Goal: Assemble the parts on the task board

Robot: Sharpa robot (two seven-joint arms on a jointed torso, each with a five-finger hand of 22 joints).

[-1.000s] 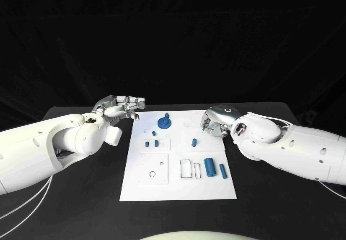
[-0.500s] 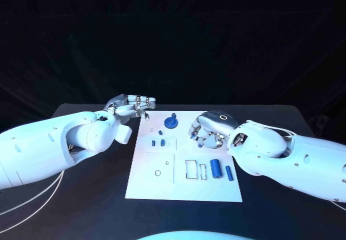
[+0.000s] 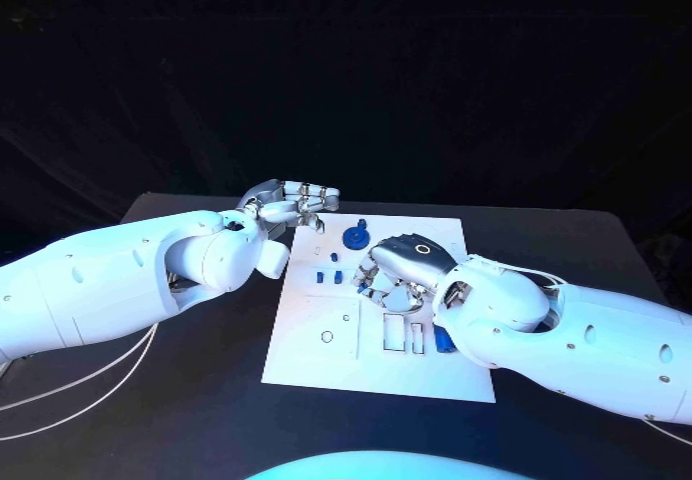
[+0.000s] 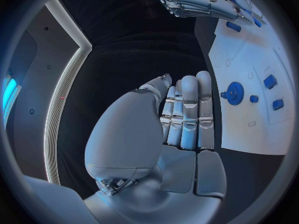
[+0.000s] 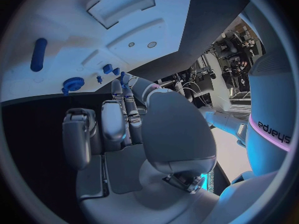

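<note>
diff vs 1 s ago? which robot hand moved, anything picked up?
The right robot hand moved from the task board's right edge inward, over its middle, covering the small blue part that lay there; it seems to hold a small blue part. The left robot hand stayed at the board's far left corner, holding nothing. The blue gear and the parts still on the board are unmoved; the camera shifted.

Head view looks down; wrist views (close behind hands) share the task board (image 3: 378, 300).

Left arm in from the left, left hand (image 3: 296, 203) raised at the far end, fingers (image 4: 189, 115) side by side, nearly straight, holding nothing. Right arm across from the right, right hand (image 3: 400, 268) palm down, fingers (image 5: 118, 115) curled, seemingly gripping a small blue part.
</note>
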